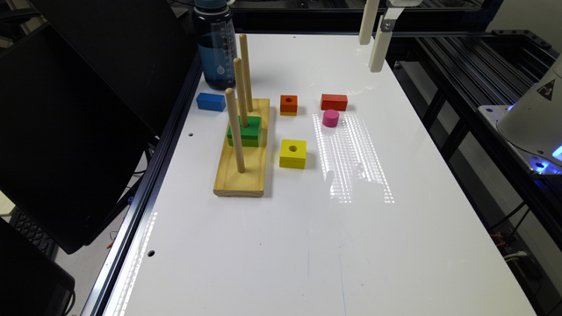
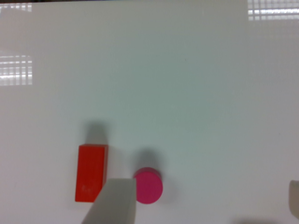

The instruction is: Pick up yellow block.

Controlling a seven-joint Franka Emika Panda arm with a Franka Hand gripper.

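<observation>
Yellow block [image 1: 293, 153] sat on the worktop [image 1: 307, 245] just beside the wooden peg base [image 1: 239, 175]. The hand [image 1: 373, 39] hung high, spread wide and empty. The approach seemed barely begun; next it needed to travel over the block and descend.

We see a glossy white table [image 1: 307, 245] mirroring ceiling lights. The yellow block [image 1: 293, 153] looks like smooth painted wood, as do the orange block [image 1: 288, 105] and green block [image 1: 244, 130]. The peg base [image 1: 239, 177] and its dowels [image 1: 235, 129] are bare, pale wood with visible grain. The water bottle [image 1: 215, 48] is translucent blue plastic
</observation>
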